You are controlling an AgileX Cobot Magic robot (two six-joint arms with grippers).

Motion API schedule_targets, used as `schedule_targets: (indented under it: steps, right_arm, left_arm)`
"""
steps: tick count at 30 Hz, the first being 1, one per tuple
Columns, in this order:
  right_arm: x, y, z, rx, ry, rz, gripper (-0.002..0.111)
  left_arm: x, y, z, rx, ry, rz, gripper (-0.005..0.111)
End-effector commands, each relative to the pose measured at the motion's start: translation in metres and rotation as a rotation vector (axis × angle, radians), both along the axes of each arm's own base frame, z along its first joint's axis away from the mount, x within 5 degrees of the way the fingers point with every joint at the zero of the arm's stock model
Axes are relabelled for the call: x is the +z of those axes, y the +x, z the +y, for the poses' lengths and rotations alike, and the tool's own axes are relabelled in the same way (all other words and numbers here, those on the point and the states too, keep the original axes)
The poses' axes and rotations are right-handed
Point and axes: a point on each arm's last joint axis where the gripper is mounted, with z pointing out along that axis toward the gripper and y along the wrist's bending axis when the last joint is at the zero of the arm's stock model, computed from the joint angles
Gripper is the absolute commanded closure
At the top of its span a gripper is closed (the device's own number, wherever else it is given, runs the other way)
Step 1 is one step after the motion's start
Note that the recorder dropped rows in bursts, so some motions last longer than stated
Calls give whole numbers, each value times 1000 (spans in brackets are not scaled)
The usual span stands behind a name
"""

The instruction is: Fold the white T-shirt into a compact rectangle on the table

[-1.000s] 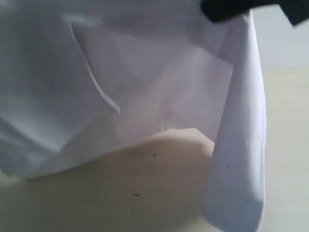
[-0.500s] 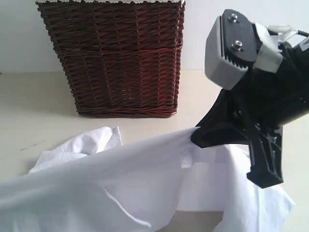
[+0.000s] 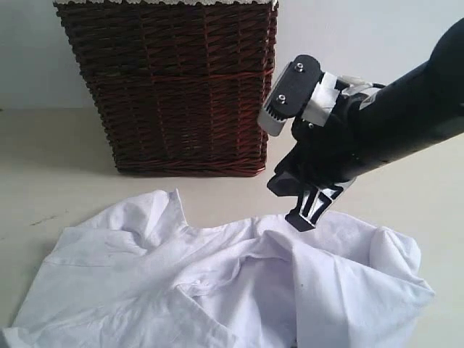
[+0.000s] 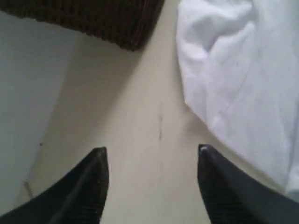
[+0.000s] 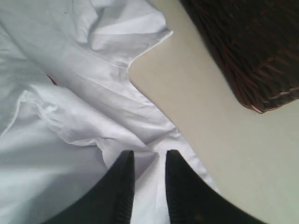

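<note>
Pulled back toward mid-frame, the right gripper (image 3: pixel 304 217) holds its black fingers slightly parted, pinching nothing; the left gripper (image 4: pixel 152 156) gapes wide, empty. Beneath, the white T-shirt (image 3: pixel 217 290) has slumped into soft rumpled folds across the lower frame on the smooth cream table (image 3: pixel 58 167), below the woven brown basket (image 3: pixel 174 87).

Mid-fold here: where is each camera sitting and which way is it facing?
Exterior: low by the table, facing the basket across the shirt; right arm shows.
Left wrist: above bare table, looking down; left claw open, nothing between.
Right wrist: looking down on the shirt; right claw over it.
Shared: all three show basket, shirt and table.
</note>
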Motion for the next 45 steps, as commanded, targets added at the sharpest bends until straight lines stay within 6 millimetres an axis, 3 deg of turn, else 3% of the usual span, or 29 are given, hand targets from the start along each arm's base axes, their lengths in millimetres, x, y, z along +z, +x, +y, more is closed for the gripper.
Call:
schedule_targets:
  steps: [1,5,13,19,22,25,29,35,38,41,45]
  right_arm:
    - [-5,5,-3,-8,-34,-25,82]
    - [3,3,-4,-3,-34,-52,82]
    - [15,-3,-6,-3,-19,-85,82]
    - [15,-2,-6,-6,-19,-91,82]
    - [15,-2,-6,-6,-19,-91,82]
    - [16,-2,-6,-6,-18,-93,82]
    - [16,-2,-6,-6,-18,-93,82]
    - [16,-3,-6,-5,-18,-91,82]
    - [15,-3,-6,-4,-19,-89,82]
    - [15,-3,-6,-2,-19,-85,82]
    - [14,-5,-6,1,-17,-64,82]
  left_arm:
    - [-4,-18,-29,-57,-273,189,50]
    - [-10,-45,-54,-190,-350,417,50]
    - [-61,-72,-73,-252,-255,625,45]
    - [-73,-69,-107,-296,-168,655,44]
    - [-96,-66,-124,-361,-41,623,44]
    - [-114,-64,-139,-354,-32,617,44]
    - [-131,-57,-150,-339,-46,586,45]
    - [-148,-54,-151,-337,28,591,46]
    - [-150,-56,-148,-327,84,627,66]
    - [-144,-55,-148,-338,175,658,107]
    - [-120,-49,-158,-349,194,647,99]
